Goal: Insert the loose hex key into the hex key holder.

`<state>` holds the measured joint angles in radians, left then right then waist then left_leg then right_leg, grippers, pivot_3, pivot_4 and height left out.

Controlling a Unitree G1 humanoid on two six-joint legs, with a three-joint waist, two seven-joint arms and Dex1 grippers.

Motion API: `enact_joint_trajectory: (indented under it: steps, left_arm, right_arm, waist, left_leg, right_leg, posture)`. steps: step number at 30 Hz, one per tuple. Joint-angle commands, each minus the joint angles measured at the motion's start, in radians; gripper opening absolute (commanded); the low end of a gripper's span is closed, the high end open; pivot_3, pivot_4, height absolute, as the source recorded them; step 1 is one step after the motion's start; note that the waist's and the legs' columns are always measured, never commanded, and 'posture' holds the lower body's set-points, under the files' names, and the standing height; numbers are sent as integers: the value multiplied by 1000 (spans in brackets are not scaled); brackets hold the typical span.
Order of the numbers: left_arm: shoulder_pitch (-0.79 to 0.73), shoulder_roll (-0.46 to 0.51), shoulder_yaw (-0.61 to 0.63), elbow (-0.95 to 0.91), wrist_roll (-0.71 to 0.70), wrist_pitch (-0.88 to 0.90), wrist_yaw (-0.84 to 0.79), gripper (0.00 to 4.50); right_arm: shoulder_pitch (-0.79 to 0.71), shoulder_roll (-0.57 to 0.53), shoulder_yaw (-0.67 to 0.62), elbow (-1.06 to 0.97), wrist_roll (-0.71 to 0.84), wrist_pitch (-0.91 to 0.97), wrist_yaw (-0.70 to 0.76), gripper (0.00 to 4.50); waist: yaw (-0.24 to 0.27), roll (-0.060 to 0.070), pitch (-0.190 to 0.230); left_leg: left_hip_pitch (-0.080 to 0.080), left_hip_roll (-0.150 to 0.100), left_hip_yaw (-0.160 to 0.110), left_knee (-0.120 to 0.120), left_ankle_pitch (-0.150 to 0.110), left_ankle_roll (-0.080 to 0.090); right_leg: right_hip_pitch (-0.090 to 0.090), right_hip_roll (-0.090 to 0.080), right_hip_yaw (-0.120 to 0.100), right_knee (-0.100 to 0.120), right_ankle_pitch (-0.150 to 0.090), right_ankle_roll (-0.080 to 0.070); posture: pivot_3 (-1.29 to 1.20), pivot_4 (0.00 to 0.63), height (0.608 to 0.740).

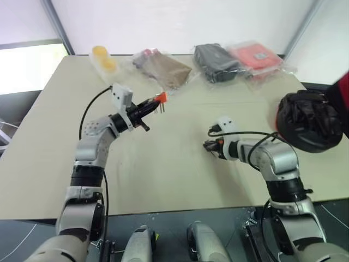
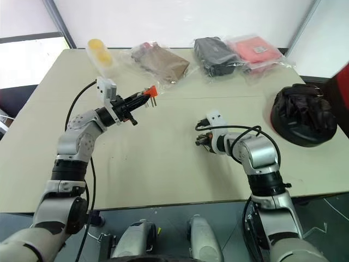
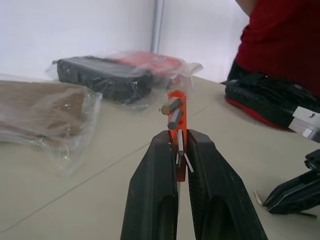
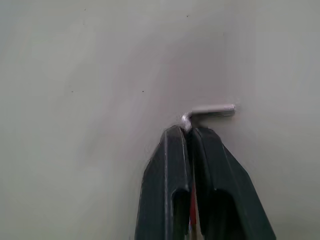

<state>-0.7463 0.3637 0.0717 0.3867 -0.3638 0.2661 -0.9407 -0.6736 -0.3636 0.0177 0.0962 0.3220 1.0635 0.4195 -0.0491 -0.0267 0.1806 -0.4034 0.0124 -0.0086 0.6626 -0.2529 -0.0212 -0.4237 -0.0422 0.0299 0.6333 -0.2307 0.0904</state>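
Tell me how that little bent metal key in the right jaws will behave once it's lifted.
The loose hex key looks like thin solid metal, so probably stiff and light. Its smooth, narrow shaft, pinched near the bend by the right gripper, may swivel or slip.

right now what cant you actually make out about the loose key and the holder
- Loose hex key: right wrist view shows its short bent end; the long shank is hidden between the shut right gripper fingers.
- Hex key holder: left wrist view, lower part covered by the left gripper; free slots not visible.
- Head views: the loose key is too small to pick out.
- Whether it is lifted off the table: cannot tell.
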Motion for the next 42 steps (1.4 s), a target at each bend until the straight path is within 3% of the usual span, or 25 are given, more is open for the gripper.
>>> enact_joint_trajectory:
  steps: [1,6,15,25,42]
  left_arm:
    - [-96,44,-56,121,-5,5,-213,0]
    - [-256,30,-62,326,-17,16,-384,0]
    - [-457,-56,-21,600,2,-50,-447,0]
    - [-518,-88,0,703,33,-134,-433,0]
    - [-543,-105,34,721,48,-149,-427,0]
  right_arm:
    - [-232,22,-166,83,54,-318,40,78]
    - [-313,74,-233,90,143,-436,99,78]
    - [-262,191,-272,-37,275,-428,31,78]
    - [-236,200,-273,-84,325,-425,-20,78]
    - [-196,202,-256,-96,345,-428,-45,78]
  waist:
    - [3,8,5]
    - [18,8,5]
    - [32,9,6]
    - [29,9,6]
    - [30,9,6]
  left_leg:
    - [-2,0,0,0,0,0]
    - [-8,0,-1,-6,-1,1]
    - [-9,-2,1,-8,-1,1]
    - [-8,-2,0,-3,-1,1]
    - [-8,-2,0,-3,-1,1]
  right_leg:
    - [-2,0,0,0,0,0]
    - [-9,-1,-4,2,0,1]
    - [-10,-5,-3,-2,0,1]
    - [-10,-4,-3,1,0,1]
    - [-10,-4,-3,2,0,1]
  posture:
    - [0,150,740]
    - [0,150,740]
    - [0,150,740]
    - [0,150,740]
    - [0,150,740]
